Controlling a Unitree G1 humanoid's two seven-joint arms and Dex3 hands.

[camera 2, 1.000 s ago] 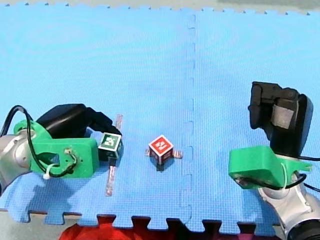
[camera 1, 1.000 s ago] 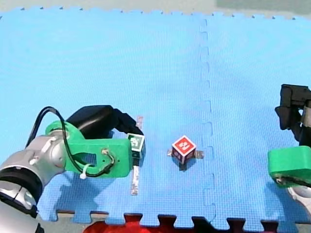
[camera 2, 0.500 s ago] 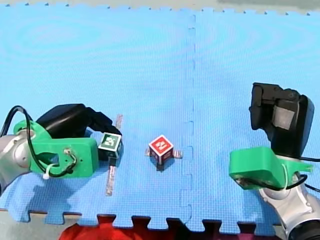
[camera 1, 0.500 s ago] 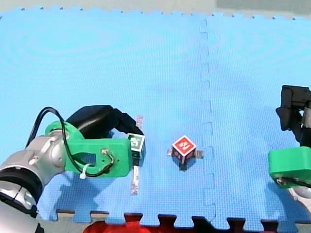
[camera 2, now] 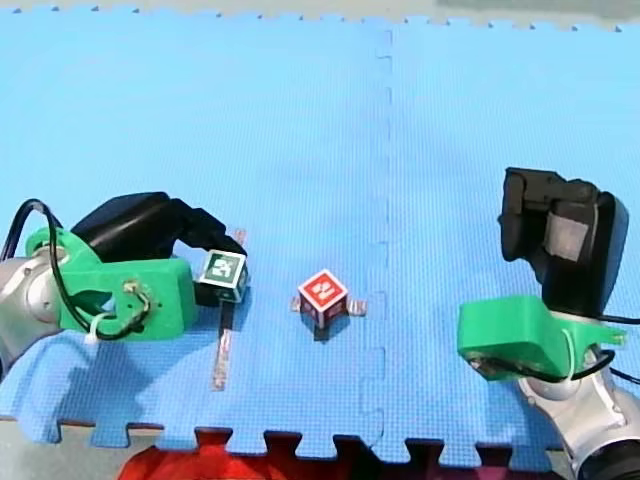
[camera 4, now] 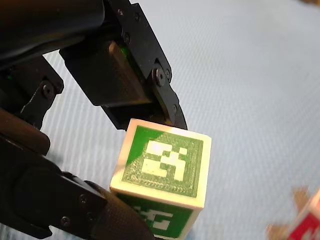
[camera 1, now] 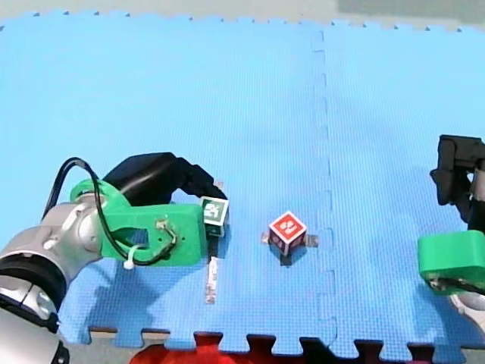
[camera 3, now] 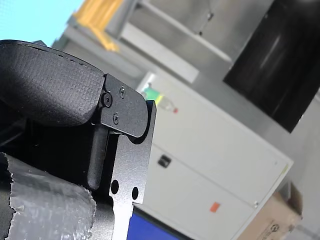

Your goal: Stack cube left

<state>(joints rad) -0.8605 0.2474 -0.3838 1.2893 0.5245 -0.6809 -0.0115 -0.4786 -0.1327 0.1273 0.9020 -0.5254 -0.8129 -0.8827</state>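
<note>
We see the left robot hand (camera 1: 163,178) grasping the green cube (camera 1: 214,213) over the blue mat (camera 1: 250,98). The red cube (camera 1: 287,230) stands near it, and the right robot hand (camera 1: 457,176) is at the mat's right edge.

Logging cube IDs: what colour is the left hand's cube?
The cube in the left hand is green with white markings; second wrist view best.

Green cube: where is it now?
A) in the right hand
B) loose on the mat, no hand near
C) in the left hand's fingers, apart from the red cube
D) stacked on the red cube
C: the left hand grips the green cube, with bare mat between it and the red cube; the right hand is at the mat's right side and holds nothing.
</note>
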